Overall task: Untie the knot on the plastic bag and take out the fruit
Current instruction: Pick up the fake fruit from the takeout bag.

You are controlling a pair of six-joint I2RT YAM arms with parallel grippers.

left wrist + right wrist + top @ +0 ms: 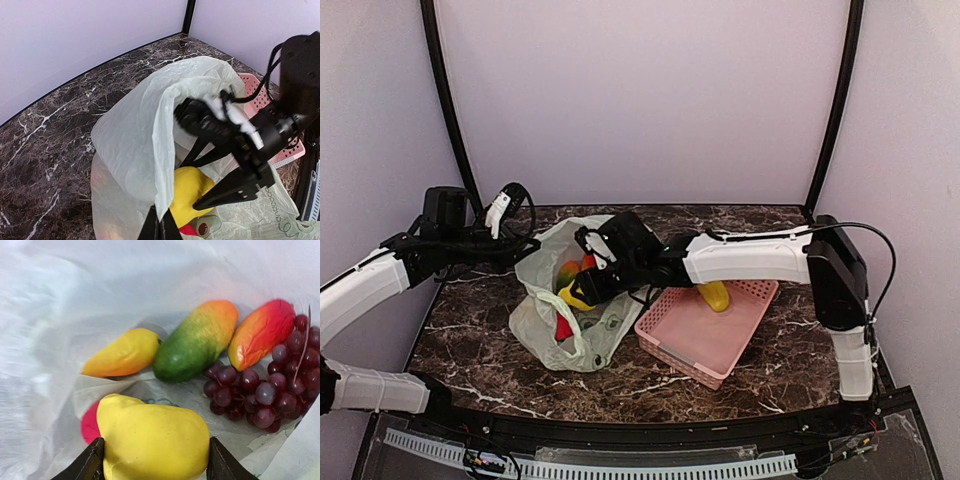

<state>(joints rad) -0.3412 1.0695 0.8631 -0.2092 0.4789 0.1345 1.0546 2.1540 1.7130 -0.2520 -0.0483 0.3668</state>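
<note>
**Yellow fruit gripped inside the open bag**

I'm pinching the rim of the bag (130,135) with the closed left gripper (159,227). Inside the bag, my right gripper (156,465) is clamping a yellow fruit (152,440) from both sides, with a mango (195,342) and grapes (265,390) lying beyond it. The pink basket (695,340) is sitting just right of the bag, holding one yellow piece (715,295).

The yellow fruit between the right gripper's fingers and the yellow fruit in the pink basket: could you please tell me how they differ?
The gripped yellow fruit sits inside the plastic bag, clamped by the right gripper; the basket's yellow fruit lies free in the pink basket, outside the bag. The gripped one looks plump and lumpy; the basket's one looks narrower. Both are plain yellow.
</note>
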